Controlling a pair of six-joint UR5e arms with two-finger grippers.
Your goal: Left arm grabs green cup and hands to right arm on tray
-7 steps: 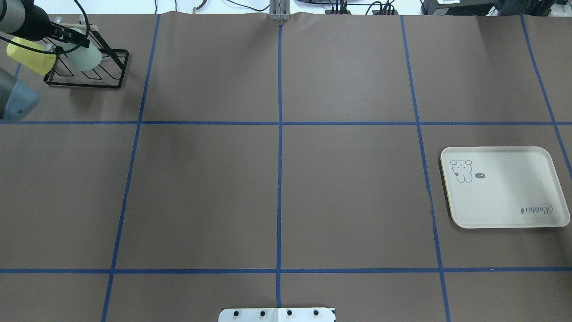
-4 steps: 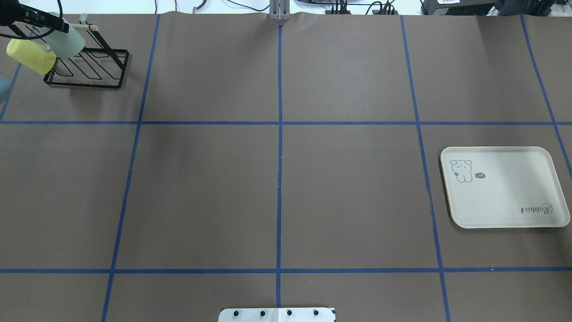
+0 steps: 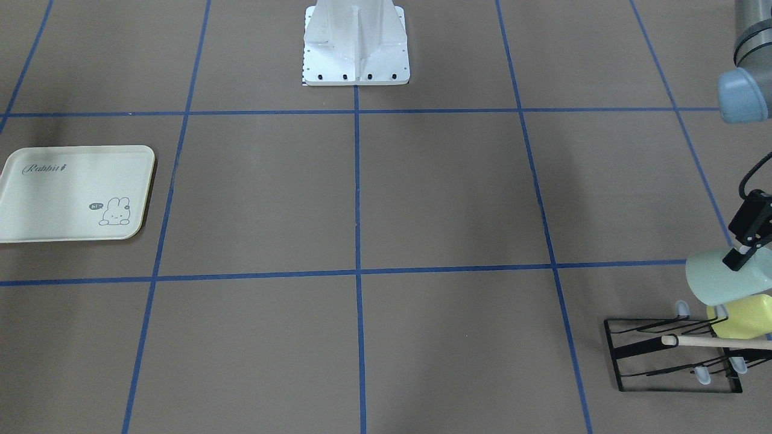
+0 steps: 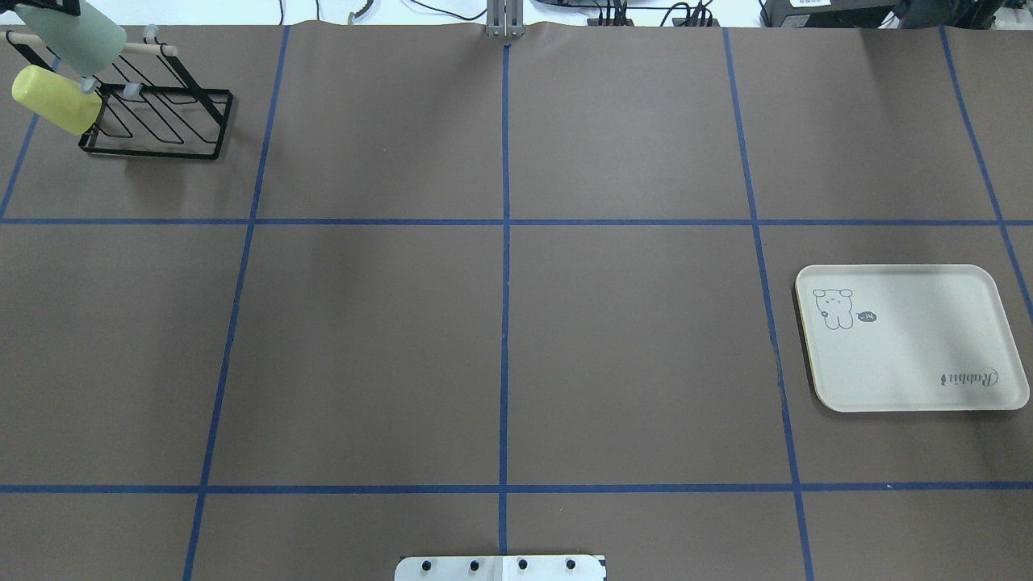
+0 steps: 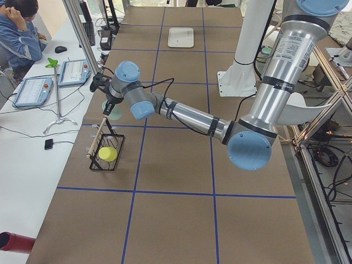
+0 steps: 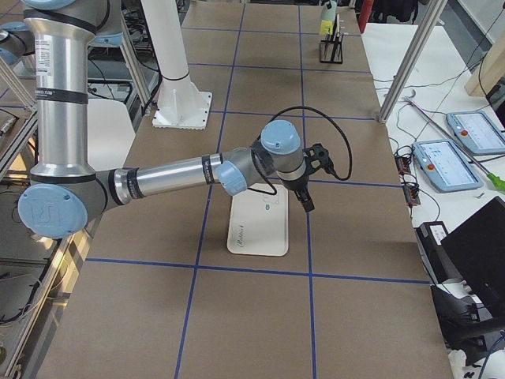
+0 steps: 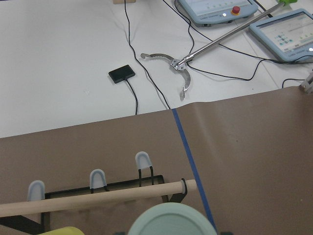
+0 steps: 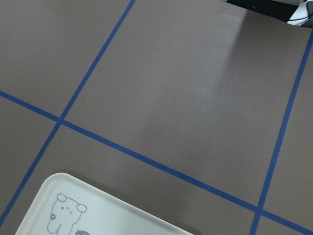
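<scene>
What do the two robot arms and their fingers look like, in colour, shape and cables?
Both arms are alike. The left arm and the right arm are silver-grey tubes with round blue-grey caps at the joints. A black cable loops near each wrist. Each arm ends in thin black fingers.

- We see a big counter (image 4: 629, 355) with a brown cover all over it.
- Blue tape lines (image 4: 505, 242) run across the brown cover and cut it into big squares.
- A cream tray (image 4: 912, 355) lies flat on the counter on the robot's right side. It has a little bunny drawn on it and the word "Rabbit".
- A black wire rack (image 4: 153, 153) stands on the counter in the far left corner, well apart from the tray.
- A white metal plate (image 3: 356, 66) sits on the counter at the robot's edge, right on the middle blue line.
</scene>
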